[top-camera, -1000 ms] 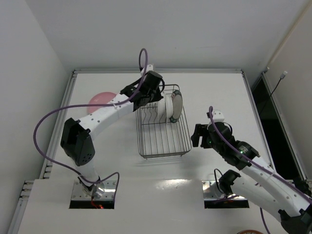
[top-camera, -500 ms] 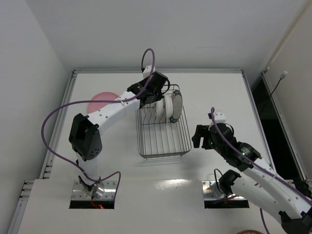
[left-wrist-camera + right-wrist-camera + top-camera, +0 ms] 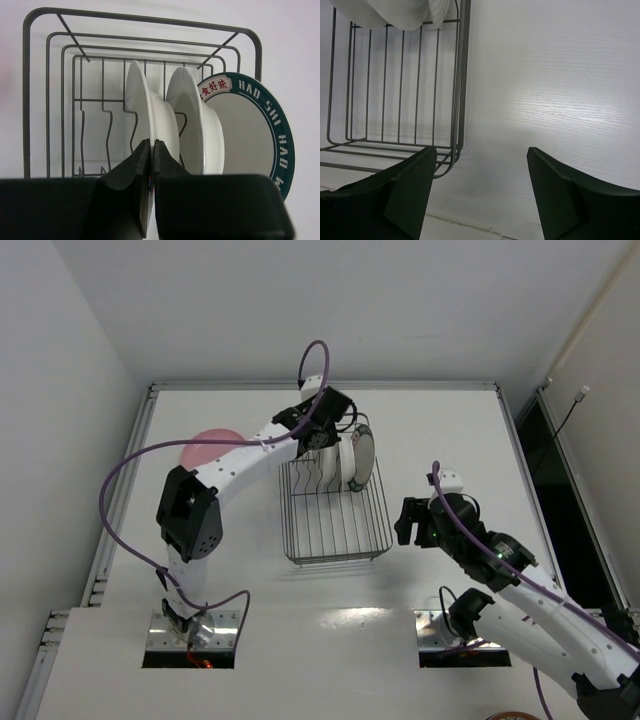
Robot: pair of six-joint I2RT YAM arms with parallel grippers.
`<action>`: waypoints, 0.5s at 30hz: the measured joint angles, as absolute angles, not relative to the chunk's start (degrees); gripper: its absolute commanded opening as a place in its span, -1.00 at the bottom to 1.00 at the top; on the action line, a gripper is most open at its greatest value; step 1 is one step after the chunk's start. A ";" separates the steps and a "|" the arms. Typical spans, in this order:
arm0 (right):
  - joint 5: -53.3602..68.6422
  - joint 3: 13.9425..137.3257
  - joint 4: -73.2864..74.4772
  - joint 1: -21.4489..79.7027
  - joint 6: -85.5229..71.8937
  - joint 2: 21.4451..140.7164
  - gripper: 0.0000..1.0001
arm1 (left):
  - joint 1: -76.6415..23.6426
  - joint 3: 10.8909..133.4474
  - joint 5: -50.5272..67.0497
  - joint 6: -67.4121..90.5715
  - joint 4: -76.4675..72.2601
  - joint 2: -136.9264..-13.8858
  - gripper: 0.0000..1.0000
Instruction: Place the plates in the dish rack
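Note:
The wire dish rack (image 3: 335,558) stands mid-table. At its far end three plates stand upright: two plain white ones (image 3: 142,100) (image 3: 192,115) and a white one with a dark patterned rim (image 3: 250,130). My left gripper (image 3: 152,142) is shut on the near rim of the leftmost white plate, which stands between the prongs; in the top view it (image 3: 325,435) is over the rack's far end. The pink plate (image 3: 205,448) lies flat on the table, left of the rack. My right gripper (image 3: 405,520) is open and empty just right of the rack's front corner.
The rack's near slots hold nothing (image 3: 395,100). The white table's raised edge (image 3: 140,440) runs close behind the pink plate. A wall lies beyond the far edge. The right wrist view shows bare tabletop (image 3: 545,90) beside the rack.
My left arm has swung right and farther out over the rack's far end, uncovering more of the pink plate. The right arm has barely moved.

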State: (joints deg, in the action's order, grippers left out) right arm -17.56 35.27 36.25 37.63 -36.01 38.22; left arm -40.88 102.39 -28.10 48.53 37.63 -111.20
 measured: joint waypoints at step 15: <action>-17.54 35.27 36.49 37.63 -36.01 37.85 0.41 | -40.93 107.66 -24.75 45.10 43.64 -112.68 0.41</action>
